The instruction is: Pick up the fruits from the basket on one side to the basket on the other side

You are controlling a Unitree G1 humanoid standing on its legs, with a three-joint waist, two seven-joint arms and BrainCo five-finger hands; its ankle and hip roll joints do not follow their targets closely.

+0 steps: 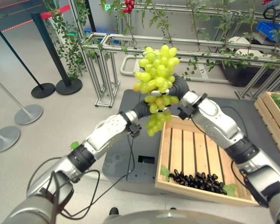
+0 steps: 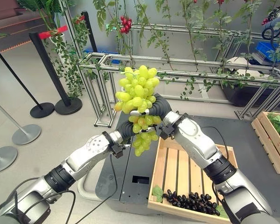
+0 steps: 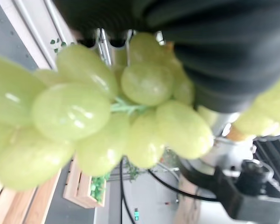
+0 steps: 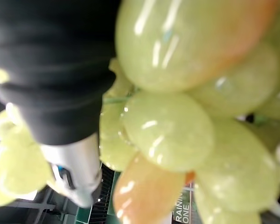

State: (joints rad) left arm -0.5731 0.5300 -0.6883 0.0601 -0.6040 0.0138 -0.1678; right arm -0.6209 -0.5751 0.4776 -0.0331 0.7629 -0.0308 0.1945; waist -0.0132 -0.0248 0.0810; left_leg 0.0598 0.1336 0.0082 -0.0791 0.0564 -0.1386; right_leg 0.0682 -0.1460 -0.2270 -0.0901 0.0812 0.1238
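Two arms meet in the left eye view around one big bunch of green grapes (image 1: 157, 77), raised well above the wooden crate (image 1: 201, 198) on the dark counter (image 1: 125, 161); I read this as a carry between crates, or possibly a transfer from one robot hand to the other, with the bunch kept high to clear the crate wall. A cluster of dark grapes (image 1: 198, 181) lies at the near end of that crate, and a second wooden crate with greenery (image 1: 276, 116) stands well apart at the right edge. In the right eye view the left robot hand (image 2: 129, 127) and the right robot hand (image 2: 161, 108) sit on either side of the bunch's lower half, dark covers pressed against the fruit; silver fingertips show across the front of the grapes, but I cannot tell which hand bears the weight. The left wrist view shows grapes crowding the lens and silver fingers (image 3: 104, 43) running in behind the fruit, grip not readable. The right wrist view shows one silver finger (image 4: 77, 172) lying along the grapes beside the dark cover; whether it curls round a stem I cannot tell. My judgement: the bunch is soft and loosely jointed, so grapes may shed if it swings.
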